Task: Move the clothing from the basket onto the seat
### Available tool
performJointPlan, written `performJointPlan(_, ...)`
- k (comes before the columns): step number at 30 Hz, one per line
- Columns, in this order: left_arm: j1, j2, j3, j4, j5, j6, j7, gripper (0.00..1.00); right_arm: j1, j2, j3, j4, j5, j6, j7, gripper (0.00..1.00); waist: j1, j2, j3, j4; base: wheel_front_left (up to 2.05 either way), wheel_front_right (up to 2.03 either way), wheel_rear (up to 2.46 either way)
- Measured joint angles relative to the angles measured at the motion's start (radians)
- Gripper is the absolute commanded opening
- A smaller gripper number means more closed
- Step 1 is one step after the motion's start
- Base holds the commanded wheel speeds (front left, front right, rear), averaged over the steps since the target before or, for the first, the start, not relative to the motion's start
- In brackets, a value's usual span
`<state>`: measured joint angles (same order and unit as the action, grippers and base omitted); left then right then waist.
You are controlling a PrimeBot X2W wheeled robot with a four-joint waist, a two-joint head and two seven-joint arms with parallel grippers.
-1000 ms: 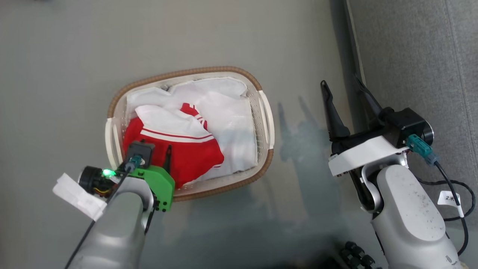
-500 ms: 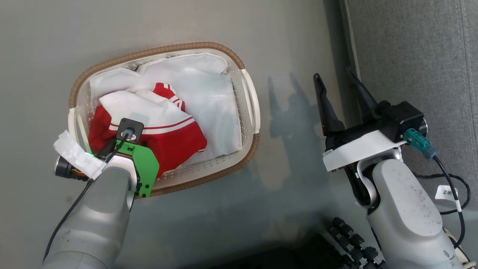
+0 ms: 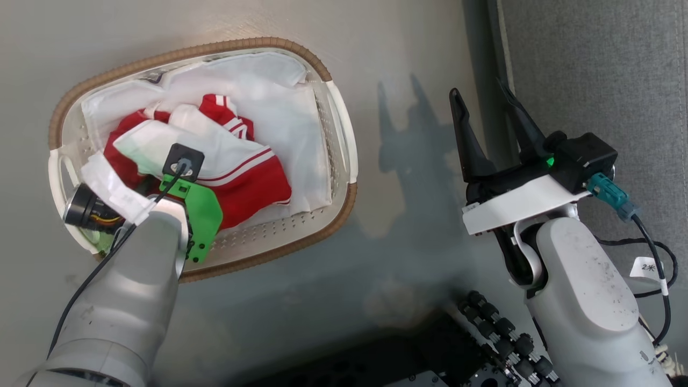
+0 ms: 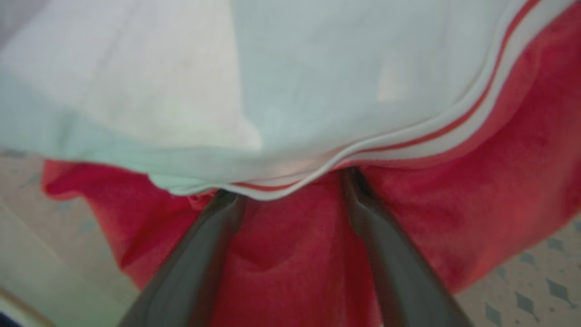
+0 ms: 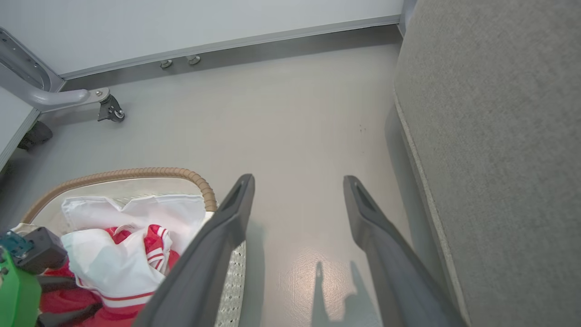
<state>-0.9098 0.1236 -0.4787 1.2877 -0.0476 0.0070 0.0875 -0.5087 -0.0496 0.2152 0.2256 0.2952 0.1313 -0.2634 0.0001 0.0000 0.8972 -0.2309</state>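
The clothing (image 3: 252,188), red with white stripes and a broad white band, lies bunched in the left half of the basket (image 3: 188,51) on its white liner (image 3: 290,123). My left arm reaches down into the basket. In the left wrist view my left gripper (image 4: 290,190) is open; its fingers (image 4: 376,236) press into the red clothing (image 4: 499,190), their tips tucked under the white striped band, with red cloth between them. My right gripper (image 3: 481,94) hangs open over bare floor between the basket and the grey seat (image 3: 591,64); in its own view that gripper (image 5: 297,179) holds nothing.
Grey floor (image 3: 408,188) separates the basket from the seat's edge (image 5: 422,181). A grey frame leg with a caster (image 5: 109,109) stands by the far wall. My dark base with cable connectors (image 3: 494,333) sits at the bottom of the head view.
The head camera has shifted, so the basket sits further up and left. My left wrist has gone deeper into the basket and the clothing has bunched up. The right gripper stays open.
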Motion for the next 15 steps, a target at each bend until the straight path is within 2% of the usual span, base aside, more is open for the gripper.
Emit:
performJointPlan(3,-0.012,-0.003,-0.004,0.000,-0.001,-0.003,0.004,1.00,-0.010,0.000,-0.001,-0.003,0.005,0.000,0.000,1.00,0.0000,0.0000,0.022,-0.006,0.00,0.00,0.00)
performJointPlan(4,-0.015,-0.004,-0.006,-0.001,-0.001,-0.007,0.006,0.84,-0.011,0.000,-0.001,-0.003,0.006,0.000,0.000,1.00,0.0000,0.0000,0.028,-0.008,0.00,0.00,0.00)
performJointPlan(6,-0.021,-0.002,-0.007,0.000,-0.004,-0.007,0.006,0.00,-0.012,0.000,-0.001,-0.003,0.008,0.000,0.000,1.00,0.0000,0.0000,0.038,-0.011,0.00,0.00,0.00)
performJointPlan(15,-0.017,-0.005,-0.018,0.003,-0.015,-0.008,-0.071,0.00,-0.012,0.000,0.000,0.019,0.015,0.000,0.000,1.00,0.0000,0.0000,0.004,-0.013,0.00,0.00,0.00)
